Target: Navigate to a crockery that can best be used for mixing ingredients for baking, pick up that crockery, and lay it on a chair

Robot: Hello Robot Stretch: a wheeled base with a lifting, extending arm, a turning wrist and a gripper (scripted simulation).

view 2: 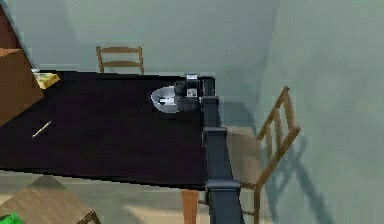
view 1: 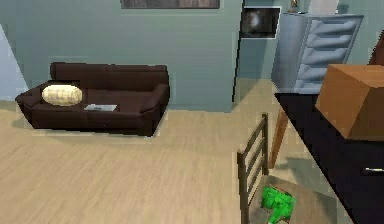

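Fwd cam looks ahead & down, over the floor to a far sofa. Side cam looks down at the black table, close up. Both show that table & the box.

Arm: a dark square bar that goes up from the arm side view's bottom edge, reaching far out.
Wrist: at the bar's far end, with two small white squares.
Jaws: just left of the squares; cannot tell if they hold anything.

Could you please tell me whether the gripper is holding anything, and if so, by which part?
It cannot be told: the gripper sits at the grey bowl, which rests on the dark table, so no hold is confirmed.
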